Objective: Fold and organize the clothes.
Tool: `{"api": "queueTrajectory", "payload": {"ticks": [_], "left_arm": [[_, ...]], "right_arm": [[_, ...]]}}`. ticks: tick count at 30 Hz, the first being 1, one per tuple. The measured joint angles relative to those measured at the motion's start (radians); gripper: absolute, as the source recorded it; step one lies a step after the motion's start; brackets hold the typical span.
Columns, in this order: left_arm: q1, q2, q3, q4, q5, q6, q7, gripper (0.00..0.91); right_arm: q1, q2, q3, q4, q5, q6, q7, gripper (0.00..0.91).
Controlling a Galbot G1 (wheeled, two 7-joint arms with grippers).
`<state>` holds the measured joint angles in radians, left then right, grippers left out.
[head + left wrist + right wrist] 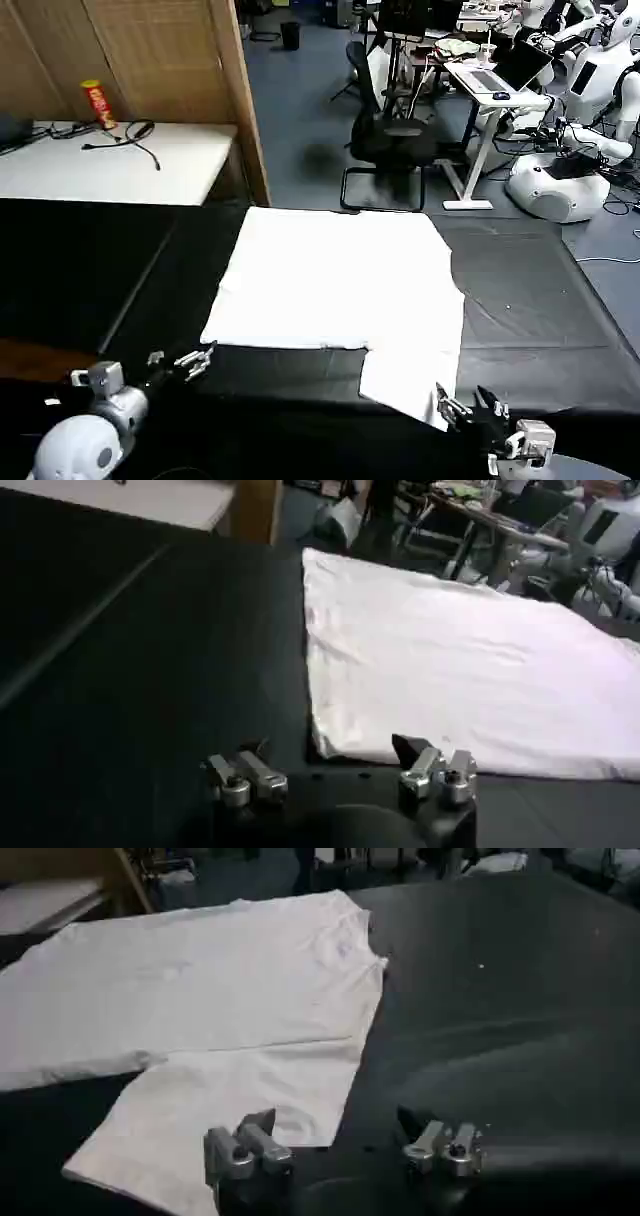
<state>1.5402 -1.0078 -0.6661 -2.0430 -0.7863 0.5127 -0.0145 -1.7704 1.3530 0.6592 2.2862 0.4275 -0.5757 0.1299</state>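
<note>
While both arms wait at the near edge, I log this:

T-shirt [335, 285]: white, plain side up, flat on the black table cover [530, 300]; one sleeve sticks out toward my right arm, the other side looks already tucked in.
Left gripper [192, 362]: fingers spread, empty, just short of the shirt's near left corner.
Right gripper [463, 405]: fingers spread, empty, beside the protruding sleeve's tip.
Handling: I judge thin cotton, light, limp, prone to drag and wrinkle.
Hold: I'd pinch the sleeve [215, 1123] at its outer hem, one layer only.
</note>
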Motion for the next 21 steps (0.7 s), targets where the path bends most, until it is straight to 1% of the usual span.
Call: {"api": "queueTrajectory", "payload": {"ticks": [1,4,5,6,7,8,9,10,11,12,13,16,21], "left_arm": [[-0.003,-0.001,0.004,0.002,0.015,-0.009,0.007,0.878],[-0.012,-0.004,0.012,0.002,0.037,0.002,0.014,0.878],[-0.015,-0.007,0.015,0.004,0.046,-0.004,0.015,0.878],[-0.017,-0.01,0.018,0.009,0.051,-0.011,0.013,0.878],[-0.02,-0.012,0.021,0.013,0.053,-0.016,0.012,0.878],[-0.022,-0.015,0.024,0.019,0.057,-0.018,0.011,0.439],[-0.025,-0.017,0.027,0.023,0.06,-0.021,0.01,0.244],[-0.028,-0.018,0.032,0.028,0.063,-0.022,0.01,0.059],[-0.03,-0.018,0.036,0.035,0.065,-0.025,0.01,0.0],[-0.031,-0.02,0.039,0.041,0.066,-0.027,0.01,0.0],[-0.033,-0.023,0.042,0.048,0.069,-0.028,0.01,0.0],[-0.034,-0.027,0.049,0.062,0.073,-0.039,0.011,0.0],[-0.037,-0.03,0.053,0.077,0.077,-0.043,0.012,0.0]], "right_arm": [[0.001,0.002,-0.002,-0.002,-0.008,0.003,0.0,0.878],[0.003,0.009,-0.012,-0.014,-0.039,0.015,-0.002,0.878],[0.004,0.011,-0.015,-0.018,-0.049,0.018,-0.003,0.761],[0.005,0.014,-0.019,-0.022,-0.06,0.02,-0.006,0.673],[0.005,0.015,-0.021,-0.026,-0.067,0.02,-0.009,0.644],[0.005,0.016,-0.022,-0.029,-0.071,0.02,-0.01,0.497],[0.005,0.017,-0.024,-0.032,-0.073,0.019,-0.01,0.439],[0.005,0.017,-0.024,-0.035,-0.074,0.018,-0.01,0.293],[0.005,0.017,-0.025,-0.038,-0.075,0.019,-0.01,0.234],[0.006,0.018,-0.027,-0.041,-0.078,0.02,-0.01,0.156],[0.006,0.02,-0.03,-0.043,-0.081,0.02,-0.01,0.098],[0.004,0.026,-0.041,-0.048,-0.094,0.021,-0.01,0.059],[-0.005,0.037,-0.056,-0.041,-0.109,0.023,-0.004,0.029]]}}
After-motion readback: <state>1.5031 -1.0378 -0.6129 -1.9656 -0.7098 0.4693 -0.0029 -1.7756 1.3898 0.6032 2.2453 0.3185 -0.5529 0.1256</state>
